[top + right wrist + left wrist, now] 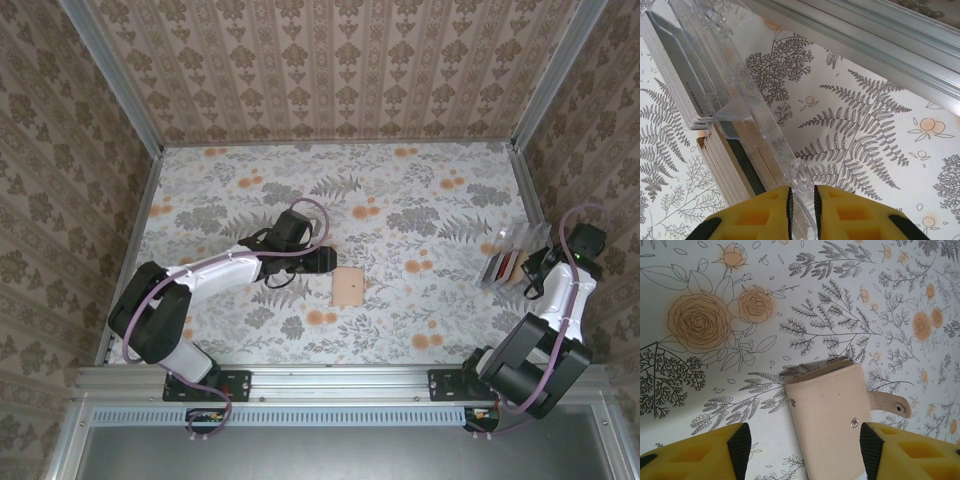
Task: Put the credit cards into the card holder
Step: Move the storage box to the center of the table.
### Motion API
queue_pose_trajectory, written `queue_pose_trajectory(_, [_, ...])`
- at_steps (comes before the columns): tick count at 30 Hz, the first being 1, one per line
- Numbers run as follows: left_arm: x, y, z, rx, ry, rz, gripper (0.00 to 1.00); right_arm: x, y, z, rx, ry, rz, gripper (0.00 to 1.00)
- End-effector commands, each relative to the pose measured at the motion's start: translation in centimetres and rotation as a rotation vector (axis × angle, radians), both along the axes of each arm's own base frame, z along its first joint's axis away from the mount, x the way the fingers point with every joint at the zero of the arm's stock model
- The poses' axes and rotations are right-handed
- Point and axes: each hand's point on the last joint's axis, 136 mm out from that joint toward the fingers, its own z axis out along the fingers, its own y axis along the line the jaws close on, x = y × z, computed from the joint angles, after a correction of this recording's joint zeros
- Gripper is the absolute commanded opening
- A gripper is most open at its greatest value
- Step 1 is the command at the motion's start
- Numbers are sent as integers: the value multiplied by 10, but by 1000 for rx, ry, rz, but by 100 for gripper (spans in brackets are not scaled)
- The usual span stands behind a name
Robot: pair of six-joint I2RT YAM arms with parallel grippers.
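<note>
The clear acrylic card holder [517, 245] stands near the table's right edge. Several credit cards [500, 268] stand in it, red and dark ones among them. In the right wrist view the cards [675, 95] show edge-on, as stacks beside the holder's clear wall [742, 112]. My right gripper [537, 272] [802, 200] is partly open around that clear wall. My left gripper [322, 260] [802, 450] is open and hovers over a tan folding wallet [832, 415] at mid-table. Its black pads [740, 445] straddle the wallet's near end without touching it.
The wallet [348, 286] lies closed, with a snap strap sticking out to one side. An aluminium rail [865, 40] runs along the table's right edge just beyond the card holder. Patterned walls enclose the table on three sides.
</note>
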Motion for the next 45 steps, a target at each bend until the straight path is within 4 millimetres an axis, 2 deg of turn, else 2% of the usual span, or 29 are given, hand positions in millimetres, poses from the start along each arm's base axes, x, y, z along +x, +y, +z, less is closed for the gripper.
queue_pose_trajectory(1, [8, -9, 9, -32, -8, -6, 62, 5, 7, -9, 39, -11, 42, 21])
queue_pose_trajectory(14, [9, -11, 9, -36, -6, -9, 62, 13, 13, -14, 46, 6, 80, 22])
queue_pose_trajectory(22, [9, -11, 9, -32, -9, -10, 62, 18, 20, -14, 51, -7, 115, 14])
queue_pose_trajectory(26, [10, -10, 9, -29, -9, -8, 62, 26, 30, -17, 57, -10, 154, 14])
queue_pose_trajectory(41, [12, -5, 10, -22, -19, 7, 61, 80, 90, -16, 33, -22, 435, 13])
queue_pose_trajectory(45, [13, -3, 11, -17, -24, 14, 61, 96, 113, -15, 46, -47, 540, 13])
